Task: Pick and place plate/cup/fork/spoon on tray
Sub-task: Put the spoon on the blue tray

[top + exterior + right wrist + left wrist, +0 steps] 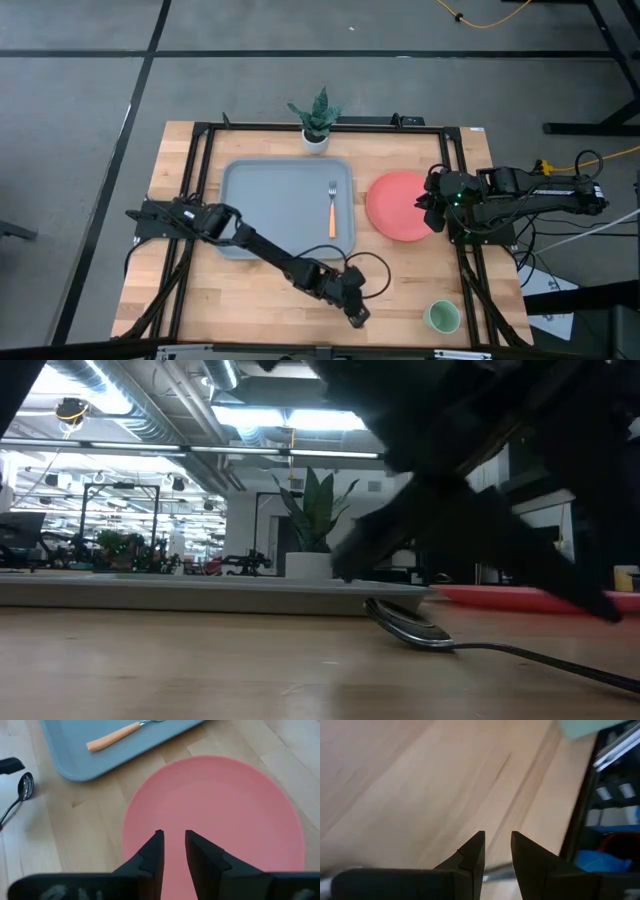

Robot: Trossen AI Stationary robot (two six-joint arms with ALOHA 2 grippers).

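Observation:
The dark spoon lies on the table in front of the tray, its bowl (408, 625) on the wood; it also shows in the right wrist view (23, 786). My left gripper (357, 316) is slightly open, low over the spoon; a piece of its handle (496, 869) shows between the fingers, and I cannot tell whether they touch it. The coral plate (398, 206) lies right of the blue-grey tray (250, 205). My right gripper (173, 832) is slightly open above the plate's right part. The orange-handled fork (332, 212) lies on the tray. The mint cup (441, 317) stands near the front right.
A white pot with a green plant (316, 122) stands behind the tray's far edge. Black frame rails (462, 250) run along the table's sides. Bare wood lies between the spoon and the cup.

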